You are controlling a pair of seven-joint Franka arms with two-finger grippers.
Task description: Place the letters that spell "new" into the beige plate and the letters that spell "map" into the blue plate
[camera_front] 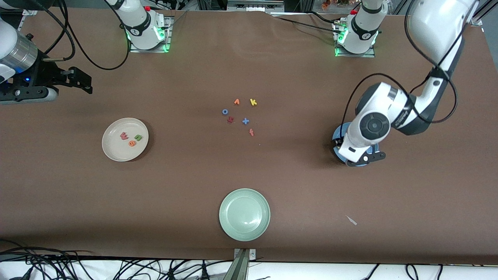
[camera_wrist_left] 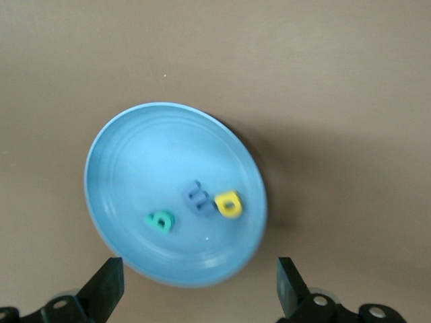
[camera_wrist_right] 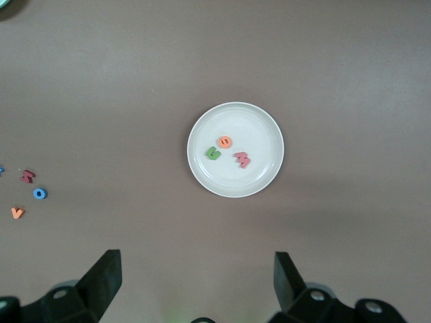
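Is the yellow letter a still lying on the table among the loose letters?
No, the yellow a lies in the blue plate, touching the light blue m, with the teal p apart.

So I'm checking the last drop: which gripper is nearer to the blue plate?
Left. The left gripper hangs directly over the blue plate, jaws open and empty. The right gripper waits at the right arm's end of the table, above the beige plate.

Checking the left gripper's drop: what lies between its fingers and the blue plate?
Nothing. In the left wrist view the left gripper hangs open over the blue plate; m, a, p lie inside.
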